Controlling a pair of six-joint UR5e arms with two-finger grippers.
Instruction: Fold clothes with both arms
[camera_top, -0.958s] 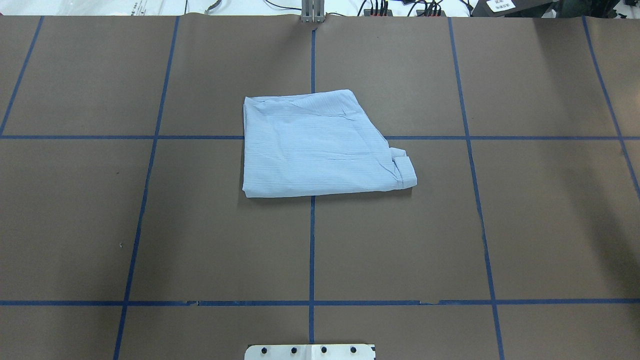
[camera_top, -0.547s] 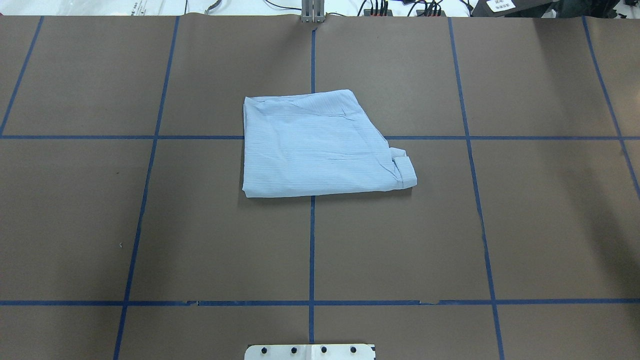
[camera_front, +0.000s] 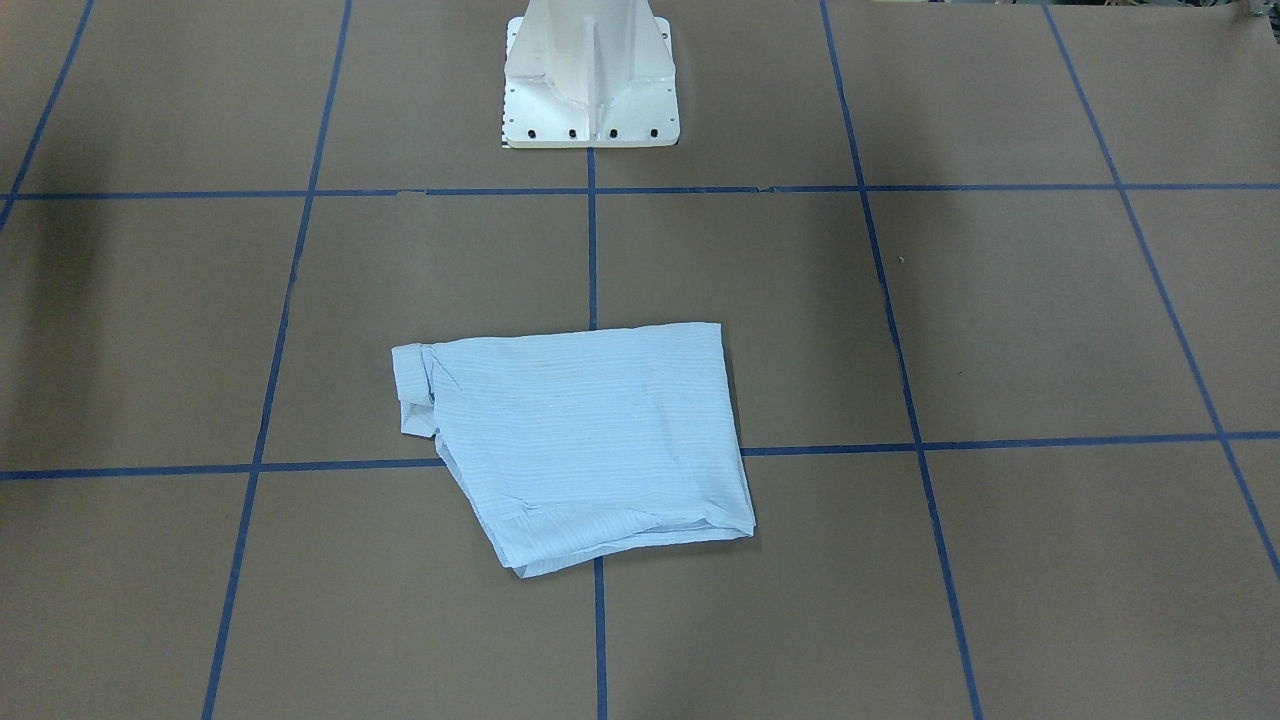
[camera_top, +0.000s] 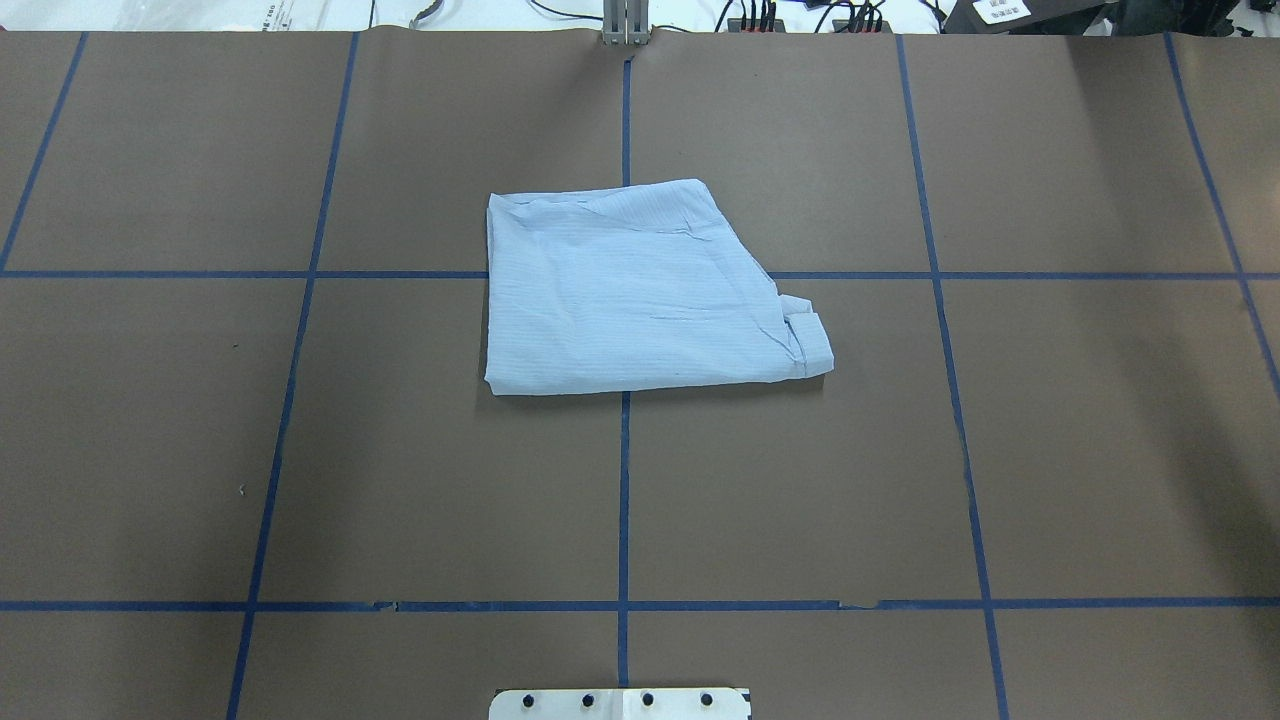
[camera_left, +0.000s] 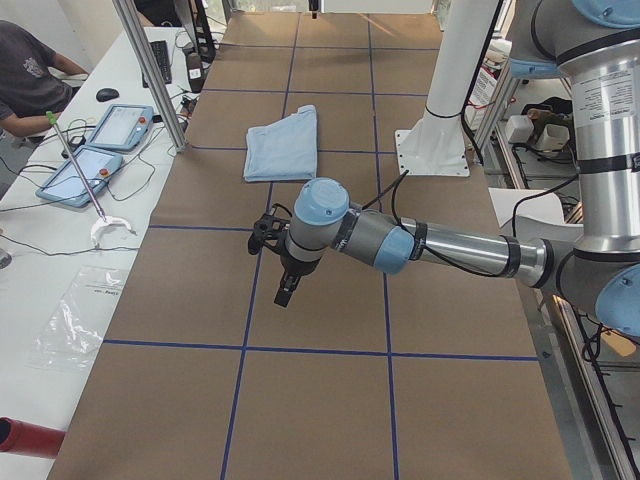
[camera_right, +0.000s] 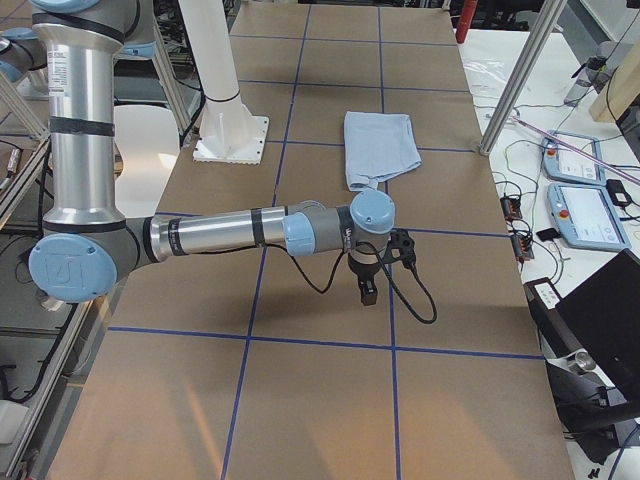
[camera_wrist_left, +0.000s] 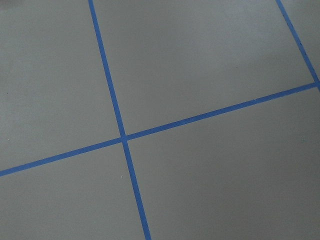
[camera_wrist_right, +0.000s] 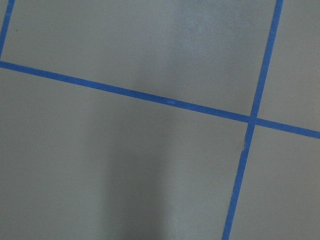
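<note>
The left gripper pointed down over the brown paper at the table's left end, on an arm stretched low and nearly level. The right gripper hung the same way at the opposite end on its own arm. Each gripper showed only from the side, so I cannot tell how far the jaws stood apart. Nothing could be seen held in either, and both were well apart from the shirt. Each wrist camera saw only paper and a crossing of blue tape. The shirt lay folded flat at the table's middle, over a tape crossing, its long axis running across the robot from left to right. Its left edge was straight. Its right side slanted out toward the near corner, where a folded cuff pointed to the robot's right. The table was covered in brown paper marked with a blue grid, and the white pedestal stood at the robot's edge. Beyond the far edge ran a white bench with two tablets, cables and a seated person.
</note>
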